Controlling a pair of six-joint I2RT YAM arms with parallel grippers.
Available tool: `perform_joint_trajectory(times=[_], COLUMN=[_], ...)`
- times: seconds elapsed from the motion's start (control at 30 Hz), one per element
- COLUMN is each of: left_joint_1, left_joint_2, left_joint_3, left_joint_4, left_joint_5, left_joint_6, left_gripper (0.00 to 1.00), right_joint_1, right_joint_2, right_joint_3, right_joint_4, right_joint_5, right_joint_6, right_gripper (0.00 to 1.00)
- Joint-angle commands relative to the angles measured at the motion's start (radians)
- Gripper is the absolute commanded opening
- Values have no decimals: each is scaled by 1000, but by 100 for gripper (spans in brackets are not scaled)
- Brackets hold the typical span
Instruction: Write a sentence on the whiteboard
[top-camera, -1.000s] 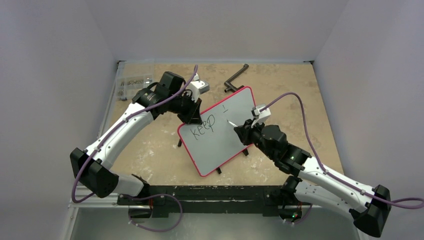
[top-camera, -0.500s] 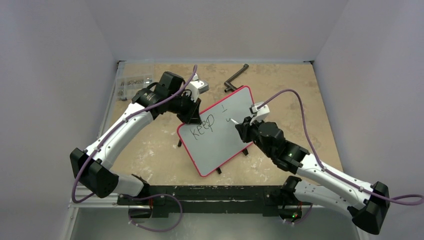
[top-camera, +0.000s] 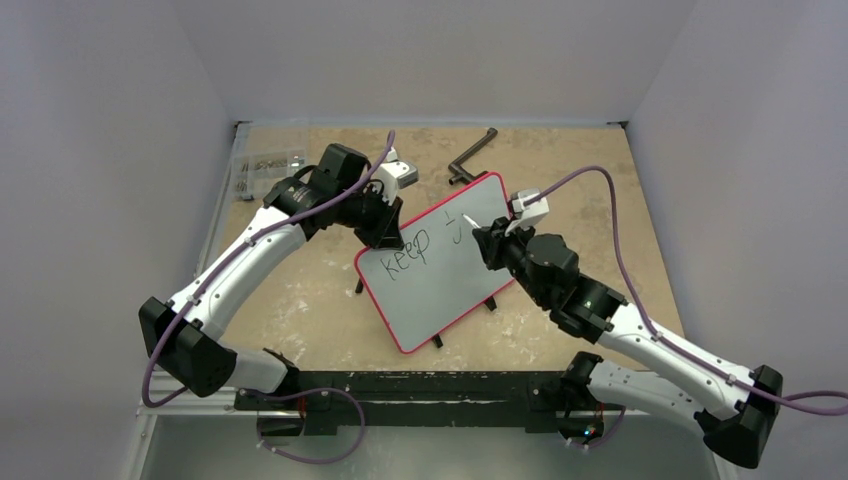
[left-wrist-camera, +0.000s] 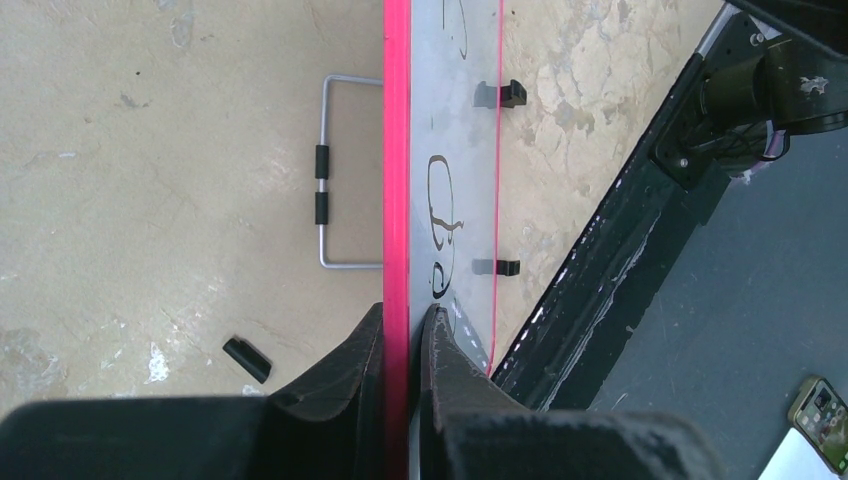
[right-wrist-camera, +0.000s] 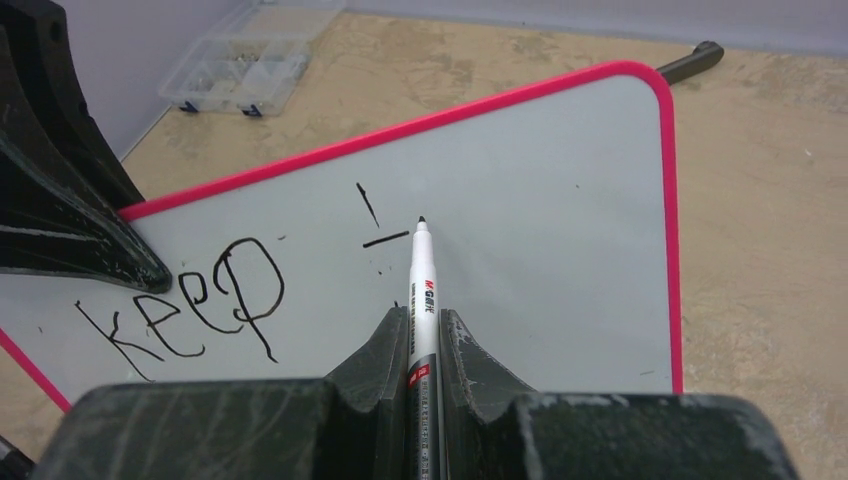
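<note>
The whiteboard (top-camera: 440, 295) stands tilted on the table, pale grey with a red rim. My left gripper (top-camera: 386, 236) is shut on its upper left rim (left-wrist-camera: 397, 150), one finger on each face of the board. The sentence reads "keep" (right-wrist-camera: 190, 305), with two short strokes (right-wrist-camera: 375, 225) and a curved one to its right. My right gripper (right-wrist-camera: 422, 315) is shut on a white marker (right-wrist-camera: 420, 285). The marker's black tip points at the board (right-wrist-camera: 560, 200) just right of those strokes. In the top view the right gripper (top-camera: 487, 243) hangs over the board's right half.
A clear plastic parts box (top-camera: 265, 172) sits at the far left. A black crank handle (top-camera: 472, 160) lies beyond the board. Behind the board are a wire stand (left-wrist-camera: 335, 170) and a small black piece (left-wrist-camera: 246, 359). Black feet (top-camera: 437, 341) line the board's lower edge.
My right gripper has carried the marker up the board toward its far right corner, leaving a new curved stroke below the dash. The left arm and the board have stayed still.
</note>
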Motion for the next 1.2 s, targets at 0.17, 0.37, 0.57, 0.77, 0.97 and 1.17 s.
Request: perform_joint_trajectory(times=[0.17,0.37,0.57,0.77,0.97,1.17], left_joint_1=[0,1,0,0,1,1], left_joint_2=[15,13,17,18,15,13], left_joint_3=[-37,-37,-37,-37,-35,-34], left_joint_4=[-63,-63,-62,-60,-60,-62], left_joint_5=[-279,-280,-281,-281,-283,-284], left_joint_6=[138,138,139,138,140,140], left_gripper=[0,0,0,0,0,0], right_joint_1=[-4,-40,-62,-68,-68,-67], right_joint_2=[52,103,100,70,23,-11], right_joint_3=[88,101,57,-12,-72,-113], right_joint_4=[121,141,139,116,86,35], right_joint_5=[85,52,17,-39,-80,-121], right_joint_6=[-60,-61,-43,-4,38,86], right_gripper=[0,0,0,0,0,0])
